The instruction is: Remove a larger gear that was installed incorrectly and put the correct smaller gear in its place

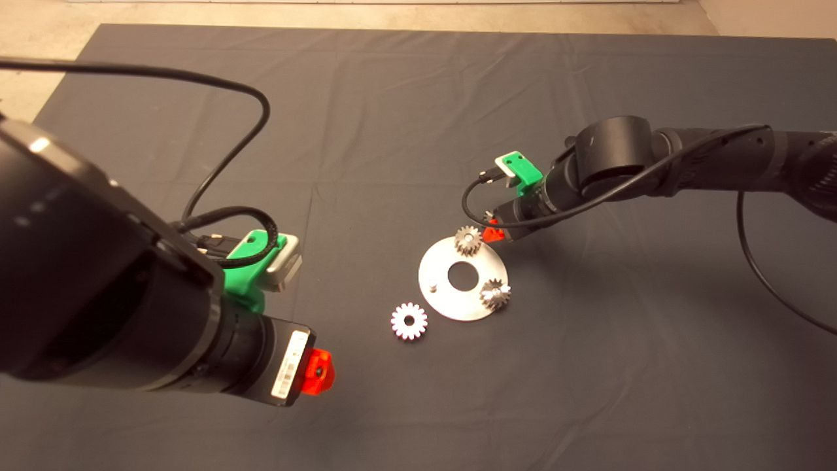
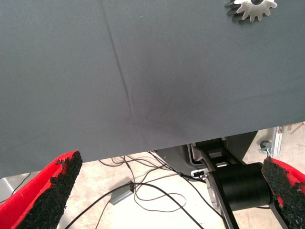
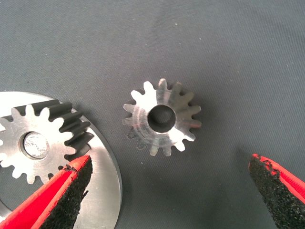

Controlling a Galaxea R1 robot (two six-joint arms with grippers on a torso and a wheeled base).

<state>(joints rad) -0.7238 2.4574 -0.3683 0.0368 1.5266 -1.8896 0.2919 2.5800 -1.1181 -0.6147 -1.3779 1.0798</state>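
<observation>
**Straddling the smaller gear with wide-open fingers**

Hanging the right gripper (image 3: 169, 161) low over the dark mat (image 1: 392, 131), just off the far-right rim of the round plate (image 1: 451, 307), both red fingers spread wide and clasping nothing. Framing the smaller gear (image 3: 162, 123) between the two pads without touching it. Lying flat on the mat there, dark centre hole up, just beside the plate's rim but apart from it, and hidden under the gripper in the head view.

Carrying on the plate, next to it, a like gear with a pale pin (image 3: 35, 143) in its centre, and a second pinned gear (image 1: 495, 294) at the plate's near-right edge. Standing bare on the plate's left part, a short pin (image 1: 432, 284).

Resting the larger gear (image 1: 409, 321) flat on the mat, off the plate, just beside its near-left rim.

Holding the left gripper (image 2: 171, 164) raised over the mat's near-left part, well apart from the plate, fingers likewise spread wide and empty.
</observation>
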